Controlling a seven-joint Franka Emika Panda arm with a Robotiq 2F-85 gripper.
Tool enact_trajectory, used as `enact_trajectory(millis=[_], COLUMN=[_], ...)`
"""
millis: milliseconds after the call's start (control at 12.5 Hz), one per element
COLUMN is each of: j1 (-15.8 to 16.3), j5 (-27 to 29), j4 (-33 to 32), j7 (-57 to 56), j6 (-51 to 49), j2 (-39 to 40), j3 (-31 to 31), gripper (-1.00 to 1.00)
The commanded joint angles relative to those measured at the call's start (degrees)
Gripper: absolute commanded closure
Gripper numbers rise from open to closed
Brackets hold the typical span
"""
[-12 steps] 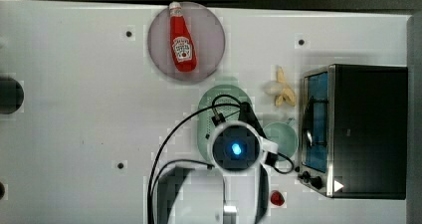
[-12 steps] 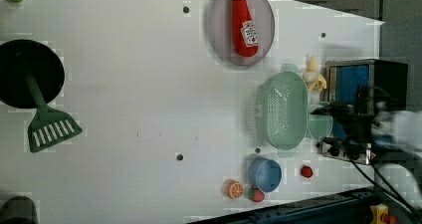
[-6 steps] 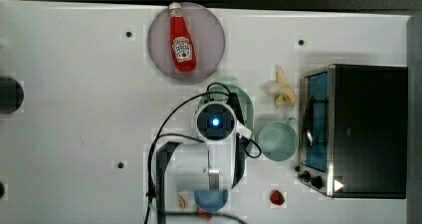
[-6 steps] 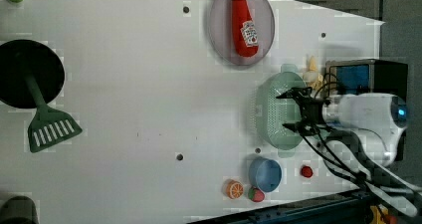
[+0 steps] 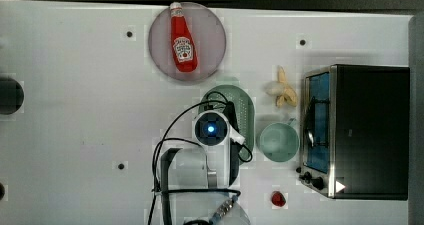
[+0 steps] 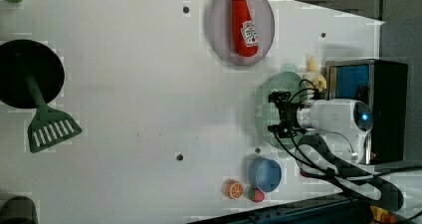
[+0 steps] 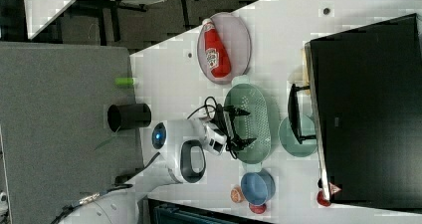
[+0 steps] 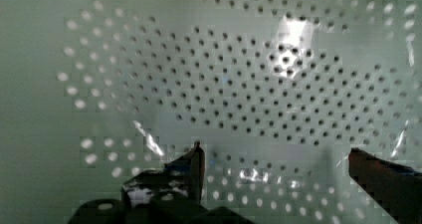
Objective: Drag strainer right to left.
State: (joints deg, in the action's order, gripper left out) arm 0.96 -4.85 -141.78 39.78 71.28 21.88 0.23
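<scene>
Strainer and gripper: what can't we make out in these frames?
- Top view: the arm covers the strainer's left half and the gripper.
- Wrist view: whether the fingertips touch the strainer's basin can't be told; its rim is cut off by the picture's edges.
- Right view: gripper open over the basin; depth unclear.
- Left view: the arm hides the strainer's right side.

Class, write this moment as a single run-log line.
phase: reaching | gripper: open, over strainer basin | held: nothing | strainer: beside mint-green cup, not yet dragged

mint perforated strainer (image 5: 240,104), red ketchup bottle (image 5: 182,39)
</scene>
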Motion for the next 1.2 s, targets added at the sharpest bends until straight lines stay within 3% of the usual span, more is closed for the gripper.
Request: enact_trajectory(millis=[80, 480, 1200], j1=[0.3, 3.4, 12.2], j5=[2.1, 2.2, 4.7], j4=[-0.4, -0.1, 4.4], j7=[5.7, 11.9, 15.8], j6=[3.6, 3.7, -0.9], j2=[-0.7, -0.3, 2.1], j3=[1.1, 2.5, 2.7], gripper=[-1.00, -1.00, -1.00])
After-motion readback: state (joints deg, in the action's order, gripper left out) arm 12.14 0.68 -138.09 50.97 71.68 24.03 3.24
